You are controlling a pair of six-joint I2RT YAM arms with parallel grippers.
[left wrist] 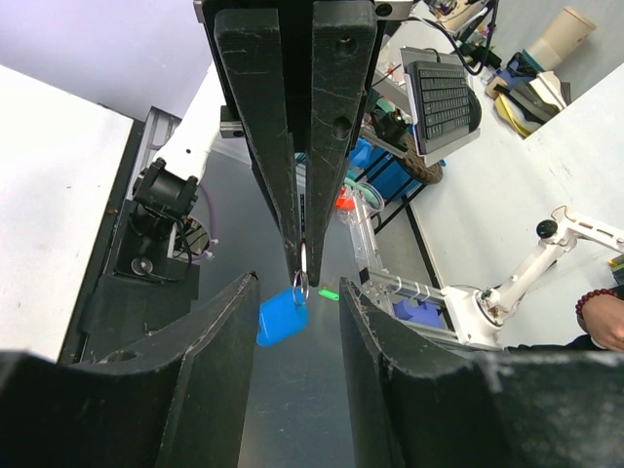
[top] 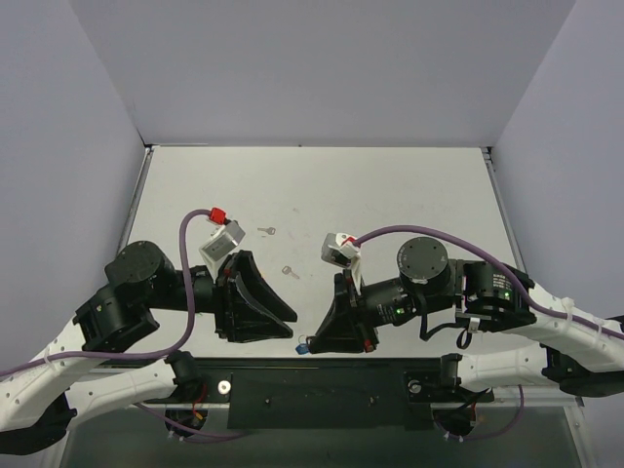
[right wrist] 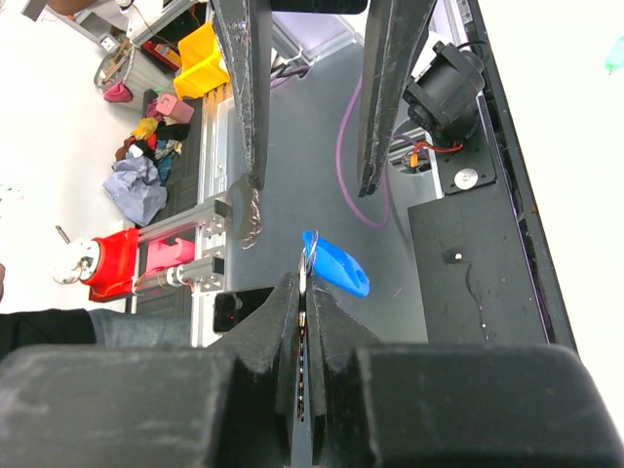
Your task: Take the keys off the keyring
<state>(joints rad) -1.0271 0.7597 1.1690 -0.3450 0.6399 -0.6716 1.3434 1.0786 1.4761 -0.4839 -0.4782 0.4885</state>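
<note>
Top external: left pincer (top: 290,320) faces right pincer (top: 317,341) tip-to-tip.

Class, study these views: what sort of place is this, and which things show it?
Probably a robotics lab or workshop: a white table walled in by plain panels, a keyboard beyond it, and a yellow storage bin among clutter off to the side.

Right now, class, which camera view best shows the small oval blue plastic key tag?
Right wrist: the small oval blue plastic key tag shows whole, hanging from the shut right gripper. Left wrist shows it partly hidden by the left gripper; top external shows a blue speck.
</note>
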